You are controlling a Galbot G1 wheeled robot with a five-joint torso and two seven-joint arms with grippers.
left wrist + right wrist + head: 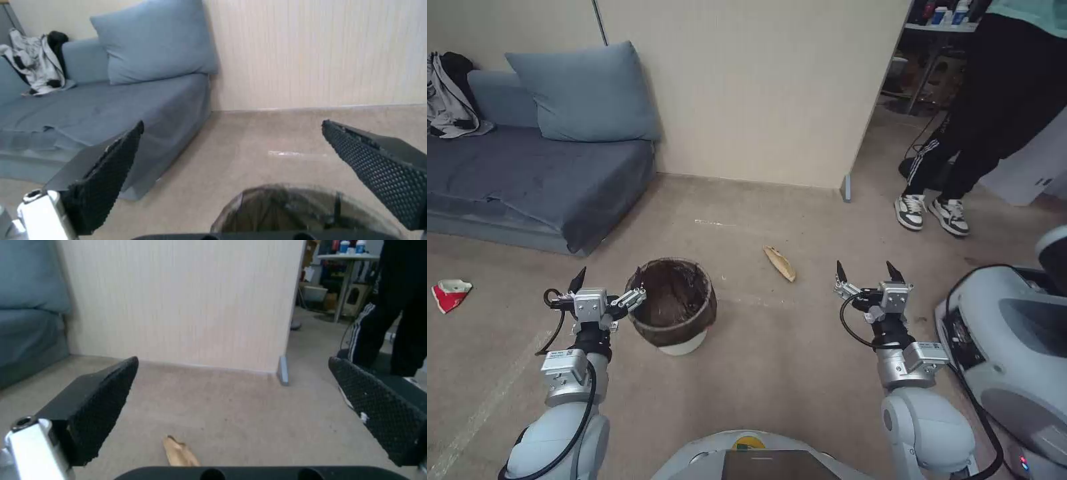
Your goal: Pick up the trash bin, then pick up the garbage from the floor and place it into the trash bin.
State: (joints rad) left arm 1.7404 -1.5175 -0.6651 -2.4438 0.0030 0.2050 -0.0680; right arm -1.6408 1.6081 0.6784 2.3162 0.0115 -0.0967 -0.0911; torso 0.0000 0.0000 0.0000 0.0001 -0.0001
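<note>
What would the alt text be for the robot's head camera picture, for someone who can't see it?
Seen from above, the robot's open left gripper reaches the rim of a bag-lined trash bin on a beige floor, while its open right gripper hovers near a brown paper wrapper. A red-and-white packet lies far left by a blue sofa.

Both arms reach forward and low, left gripper (608, 283) and right gripper (866, 272) level, fingers spread wide.
</note>
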